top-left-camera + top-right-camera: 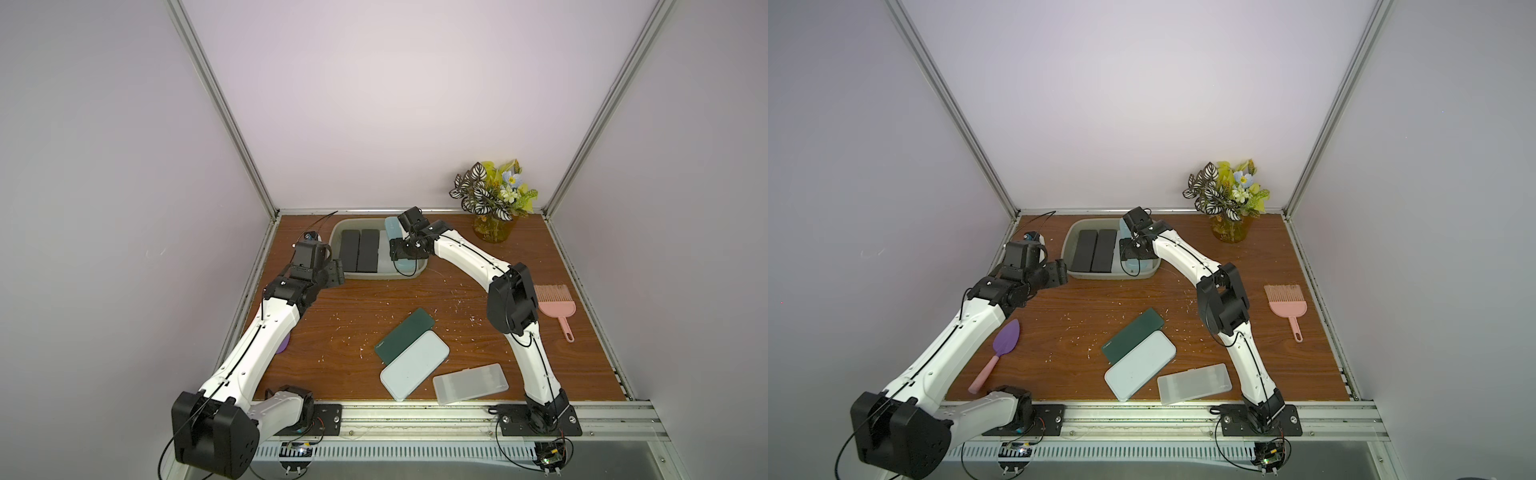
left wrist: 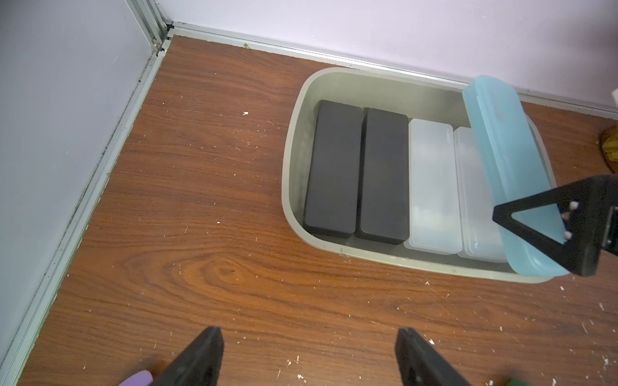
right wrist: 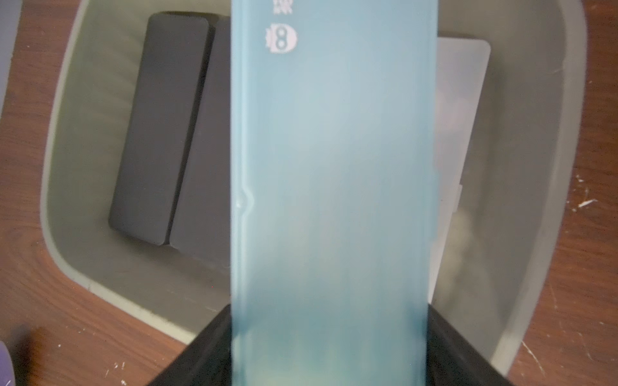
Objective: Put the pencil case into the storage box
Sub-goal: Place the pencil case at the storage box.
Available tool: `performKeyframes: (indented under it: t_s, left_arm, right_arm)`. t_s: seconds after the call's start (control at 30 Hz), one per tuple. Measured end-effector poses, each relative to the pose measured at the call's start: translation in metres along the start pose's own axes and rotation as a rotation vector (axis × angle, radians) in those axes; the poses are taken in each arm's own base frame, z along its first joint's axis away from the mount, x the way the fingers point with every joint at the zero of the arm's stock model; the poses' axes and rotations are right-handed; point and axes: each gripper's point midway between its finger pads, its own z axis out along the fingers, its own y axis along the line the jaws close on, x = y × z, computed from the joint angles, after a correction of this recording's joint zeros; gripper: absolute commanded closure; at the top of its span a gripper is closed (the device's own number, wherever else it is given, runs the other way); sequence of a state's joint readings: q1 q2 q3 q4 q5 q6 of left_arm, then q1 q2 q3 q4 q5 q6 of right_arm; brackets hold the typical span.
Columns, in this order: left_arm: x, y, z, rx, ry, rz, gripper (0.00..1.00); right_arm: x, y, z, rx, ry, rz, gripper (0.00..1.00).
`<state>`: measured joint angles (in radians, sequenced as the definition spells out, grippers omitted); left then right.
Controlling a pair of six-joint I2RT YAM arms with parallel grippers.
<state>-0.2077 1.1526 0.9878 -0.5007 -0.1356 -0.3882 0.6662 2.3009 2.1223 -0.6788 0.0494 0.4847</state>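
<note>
The translucent light-blue plastic pencil case [image 2: 501, 160] hangs tilted over the right end of the shallow grey-green plastic storage box [image 2: 291, 167] at the brown wooden worktop's [image 1: 374, 307] far edge, clamped across its width by the right gripper [image 3: 329, 334]. The left gripper [image 2: 309, 334] gapes wide, empty, beside the box's near left corner.

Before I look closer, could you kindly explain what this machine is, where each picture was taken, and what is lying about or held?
Two white robot arms stand at a wooden table, each ending in a gripper. Two pictures look down from overhead; two come from wrist cameras. The right gripper holds a blue pencil case over the storage box, which contains two black cases and two clear cases. The left gripper is open and empty. On the table lie a green case, a pale case, a frosted case, a brush, a trowel and flowers.
</note>
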Motion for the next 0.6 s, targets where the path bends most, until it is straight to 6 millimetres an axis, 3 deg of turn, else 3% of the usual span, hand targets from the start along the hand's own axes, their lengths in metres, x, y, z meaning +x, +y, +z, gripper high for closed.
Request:
performKeyframes:
  t_s: [0.6]
  left_arm:
    - [0.009,0.003,0.002,-0.008,0.017,0.014,0.18]
  right_arm:
    - [0.009,-0.035,0.038,0.168,-0.013,0.159,0.38]
